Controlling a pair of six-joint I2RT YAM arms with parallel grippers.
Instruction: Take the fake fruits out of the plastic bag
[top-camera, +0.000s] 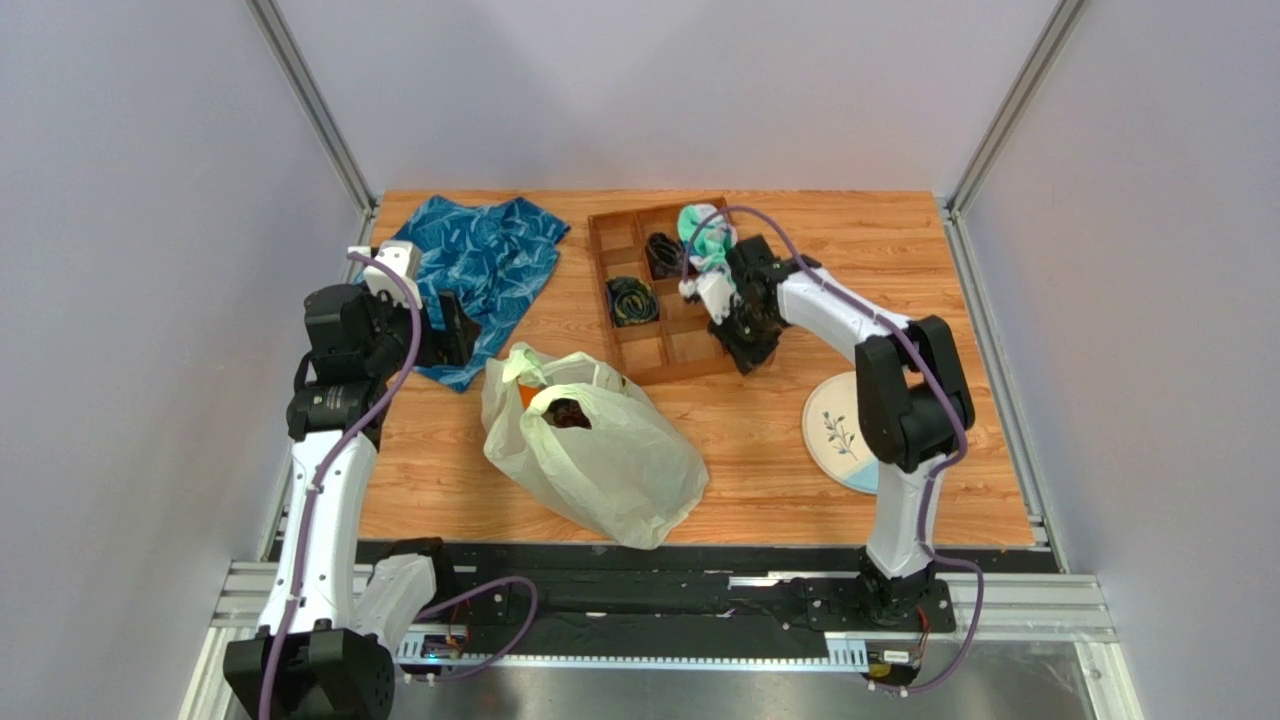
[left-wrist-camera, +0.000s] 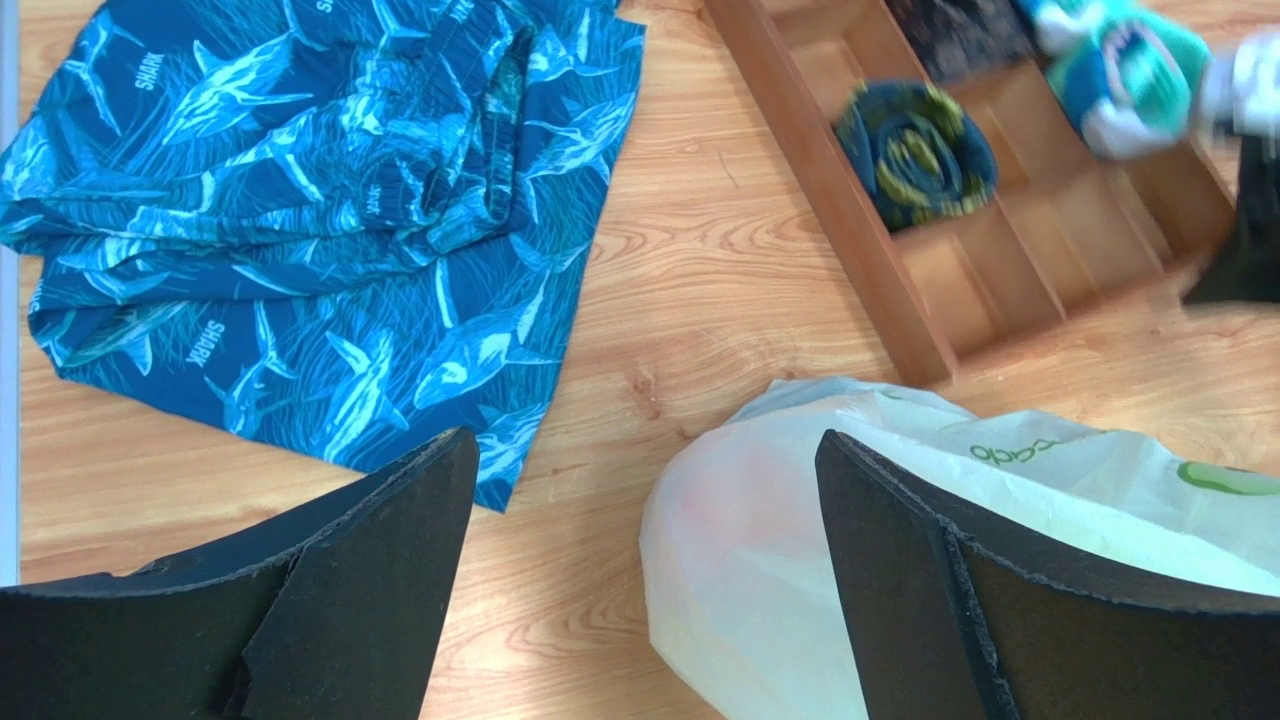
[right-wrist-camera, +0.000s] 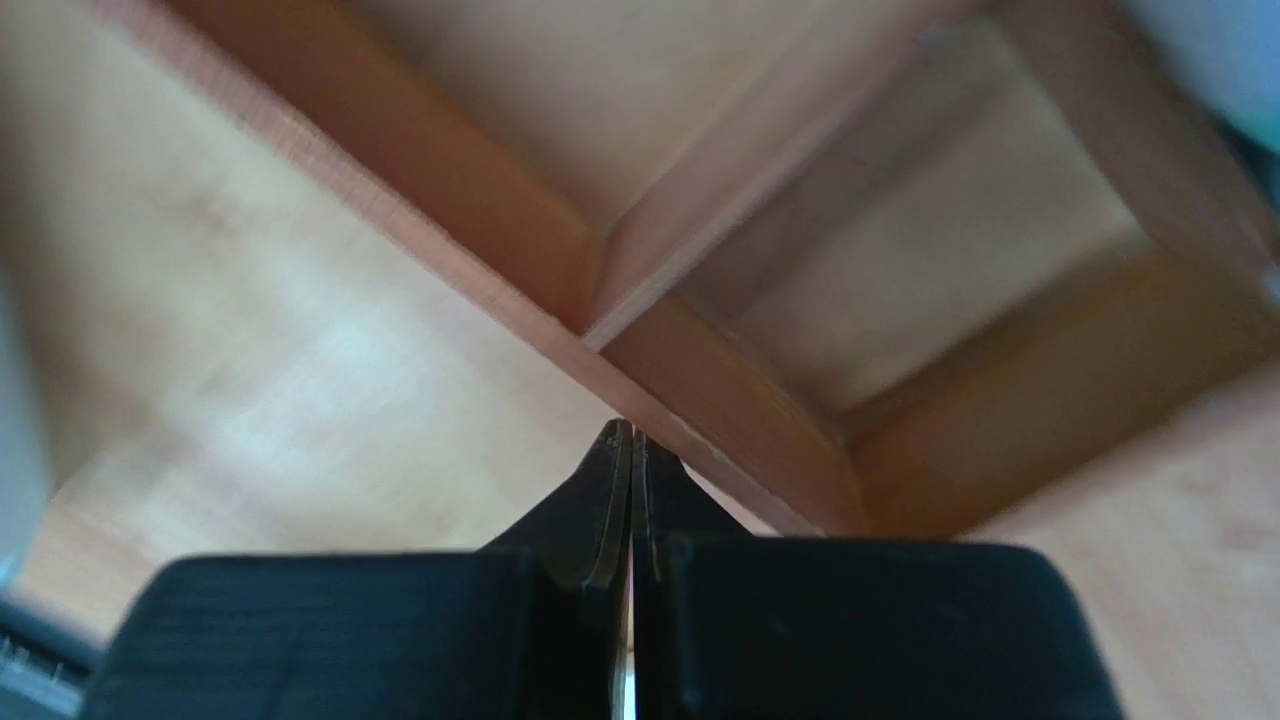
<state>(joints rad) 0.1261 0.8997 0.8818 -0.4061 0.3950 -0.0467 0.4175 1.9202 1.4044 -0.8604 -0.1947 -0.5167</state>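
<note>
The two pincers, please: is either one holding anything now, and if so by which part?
Nothing is held. The left pincer is open and empty near the plastic bag; the right pincer is shut on nothing at the wooden tray.

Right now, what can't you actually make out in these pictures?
Fruits: top view shows only a dark lump and some orange in the mouth of the bag; its crinkly walls hide the rest.
Left wrist view: the bag runs off the right and bottom edges, partly behind the open left tool.
Right wrist view: the tray is blurred; the shut right tool shows nothing held.
Plate: partly behind the right arm.
</note>
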